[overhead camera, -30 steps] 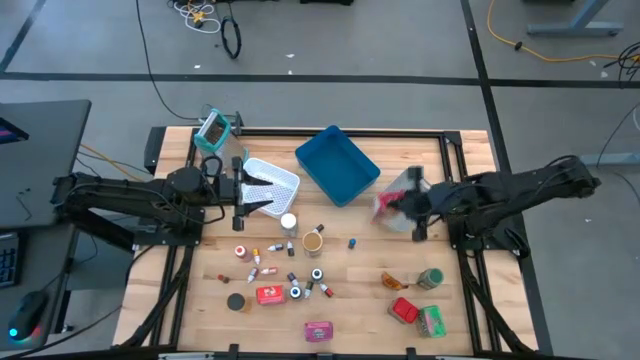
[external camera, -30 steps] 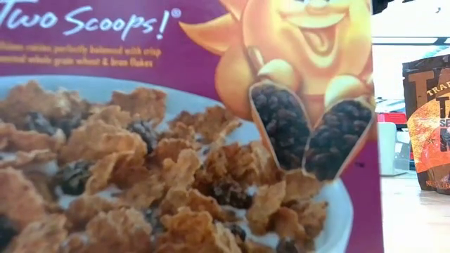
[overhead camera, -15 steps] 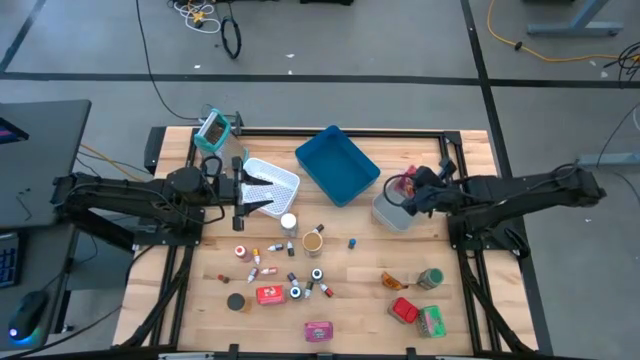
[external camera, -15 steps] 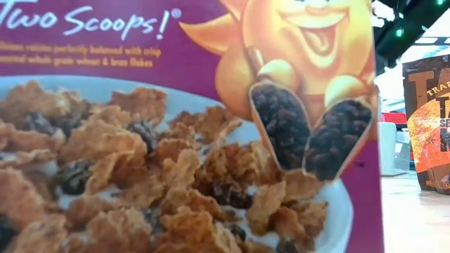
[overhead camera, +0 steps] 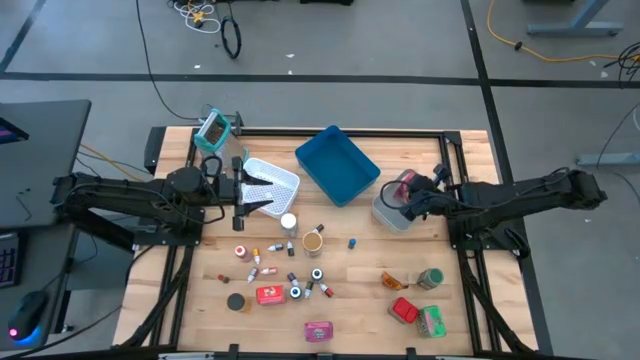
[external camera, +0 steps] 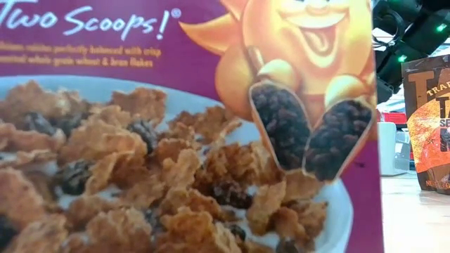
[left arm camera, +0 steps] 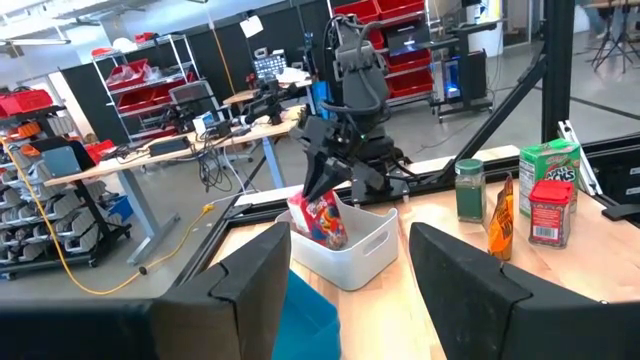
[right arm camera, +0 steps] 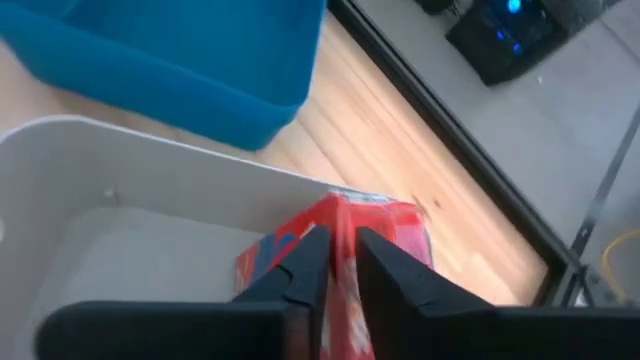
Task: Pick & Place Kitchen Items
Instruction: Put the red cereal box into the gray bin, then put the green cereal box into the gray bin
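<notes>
Cereal box art (external camera: 183,133) reading "Two Scoops!" fills my low view, hiding nearly the whole table. My right gripper (right arm camera: 340,262) is letting go of a red packet (right arm camera: 385,232), its top edge between opening fingers, inside the grey bin (overhead camera: 388,212); its print is unreadable. My left gripper (left arm camera: 350,270) hovers open by the white mesh basket (overhead camera: 270,180).

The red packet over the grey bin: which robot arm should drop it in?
The right arm. Its hand is already opening to release the red packet just above the grey bin. The left hand waits open far across the table, by the white basket.
</notes>
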You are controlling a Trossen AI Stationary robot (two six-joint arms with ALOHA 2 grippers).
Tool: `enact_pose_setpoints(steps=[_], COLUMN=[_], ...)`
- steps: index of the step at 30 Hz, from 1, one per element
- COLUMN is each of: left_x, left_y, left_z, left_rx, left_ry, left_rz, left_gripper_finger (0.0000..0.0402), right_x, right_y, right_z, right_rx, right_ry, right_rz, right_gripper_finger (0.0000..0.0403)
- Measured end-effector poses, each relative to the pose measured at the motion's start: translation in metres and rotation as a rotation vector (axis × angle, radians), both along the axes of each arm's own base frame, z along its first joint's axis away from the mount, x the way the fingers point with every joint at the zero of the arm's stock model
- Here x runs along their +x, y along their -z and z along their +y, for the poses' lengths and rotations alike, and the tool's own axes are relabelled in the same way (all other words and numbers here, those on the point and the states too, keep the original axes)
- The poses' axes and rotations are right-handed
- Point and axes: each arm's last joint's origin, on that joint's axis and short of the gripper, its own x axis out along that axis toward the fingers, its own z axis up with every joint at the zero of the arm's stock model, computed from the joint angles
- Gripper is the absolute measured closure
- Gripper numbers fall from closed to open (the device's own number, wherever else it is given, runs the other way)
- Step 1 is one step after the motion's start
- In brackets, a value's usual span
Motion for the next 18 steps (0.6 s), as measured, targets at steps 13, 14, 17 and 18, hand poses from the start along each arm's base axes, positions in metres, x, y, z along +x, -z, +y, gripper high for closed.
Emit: enact_pose_setpoints(steps=[13,14,17,18], left_x=[0.000,0.000,0.000,0.000], left_y=[0.000,0.000,0.000,0.000], left_z=[0.000,0.000,0.000,0.000], left_rx=[0.000,0.000,0.000,0.000], left_ry=[0.000,0.000,0.000,0.000], left_rz=[0.001,0.001,0.001,0.001], left_gripper_finger=[0.0187,0.0187,0.0187,0.0187], right_x=[0.015,0.018,0.030,0.033], right_y=[-0.034,-0.040,-0.059,-0.064], right_z=[-0.001,-0.001,0.001,0.002], right_rx=[-0.142,-0.150,-0.157,-0.155], right_ry=[-0.071,-0.095,-0.189,-0.225], right_rz=[-0.052,-0.080,-0.194,-0.237], right_gripper_finger=[0.0206,0.0199,0.0184,0.0182])
